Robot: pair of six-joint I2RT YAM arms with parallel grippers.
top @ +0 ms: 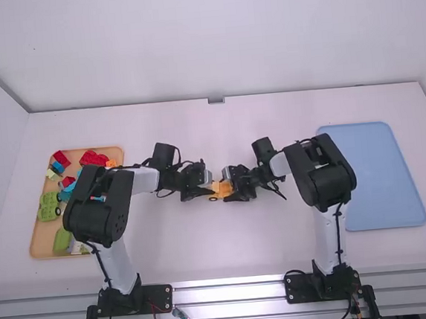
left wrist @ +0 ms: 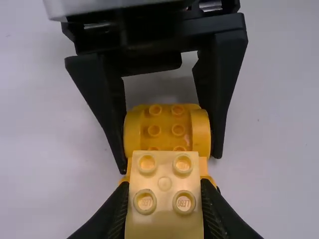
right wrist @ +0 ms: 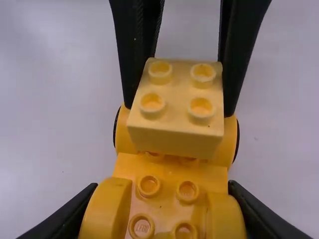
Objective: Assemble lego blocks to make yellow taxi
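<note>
The left gripper [top: 209,186] has its jaws closed on a pale yellow block [left wrist: 164,219], held over one end of an orange-yellow car base [right wrist: 168,206]; the jaws of the right gripper [top: 229,186] clasp the base at its other end. Both pieces lie about midway between the left and right edges of the white surface [top: 227,240].

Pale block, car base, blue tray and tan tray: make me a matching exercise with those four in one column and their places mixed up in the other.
1. Pale block
2. Car base
3. Blue tray
4. Tan tray

A. At the table's right side
B. Between the right gripper's fingers
C. At the table's left side
D. Between the left gripper's fingers

Pairs: 1-D, 2-B, 3-A, 4-C
</note>
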